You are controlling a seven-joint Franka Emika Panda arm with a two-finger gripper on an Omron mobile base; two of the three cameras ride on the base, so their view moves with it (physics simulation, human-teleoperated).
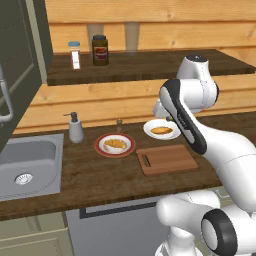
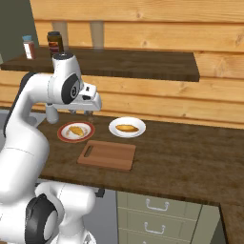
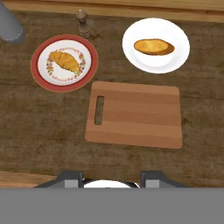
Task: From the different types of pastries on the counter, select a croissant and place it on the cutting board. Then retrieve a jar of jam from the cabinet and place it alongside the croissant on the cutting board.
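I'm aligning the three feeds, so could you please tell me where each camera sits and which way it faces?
Left base view: behind the arm's left, looking forward and down at the counter; arm rises lower right.
Right base view: behind its right, same counter; arm lower left.
Hand view: on the hand, looking straight down; claw tips at the bottom.
All share the cutting board, croissant and white plate.

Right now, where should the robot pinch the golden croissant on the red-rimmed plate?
Probably across the fat middle of the golden curved croissant, coming straight down from above. It lies flat and diagonal on the red-rimmed flowery plate, so turn the fingers crosswise to its length; the ends taper thin.
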